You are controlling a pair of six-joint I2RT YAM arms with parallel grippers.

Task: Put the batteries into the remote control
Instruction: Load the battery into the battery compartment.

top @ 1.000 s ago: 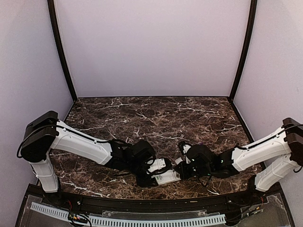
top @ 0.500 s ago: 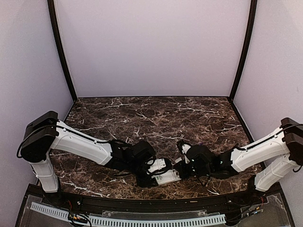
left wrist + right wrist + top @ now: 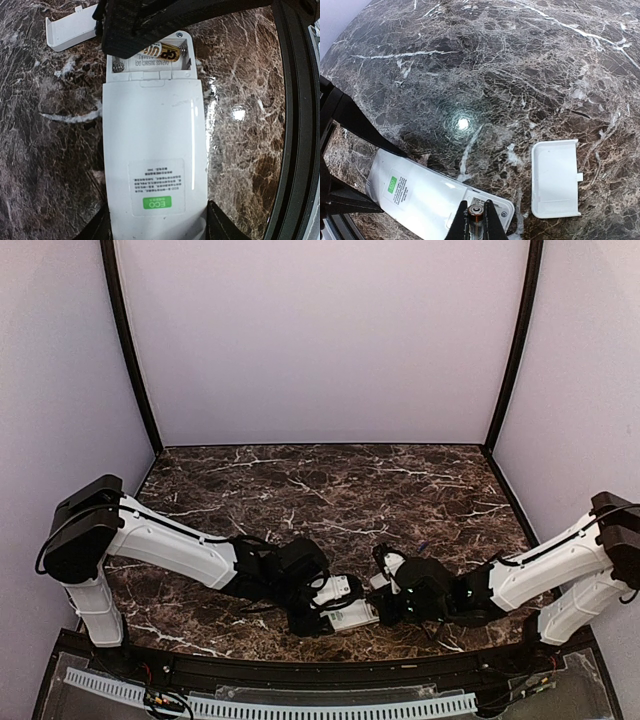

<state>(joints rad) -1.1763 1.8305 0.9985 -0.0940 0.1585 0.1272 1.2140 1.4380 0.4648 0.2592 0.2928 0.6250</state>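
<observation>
**Q:** Right gripper [image 3: 476,222]?
**A:** Pinching a battery [image 3: 161,52]. Its long axis runs across the remote [image 3: 152,150], at the open bay [image 3: 145,64] on the far end. I cannot tell if it is seated.
**Q:** Left gripper [image 3: 157,231]?
**A:** Half spread, clamping the remote's label end. My right arm is nearer the bay, so I'd press straight down.

Right arm [image 3: 530,575] shifted slightly — nearer remote control [image 3: 352,615].
</observation>
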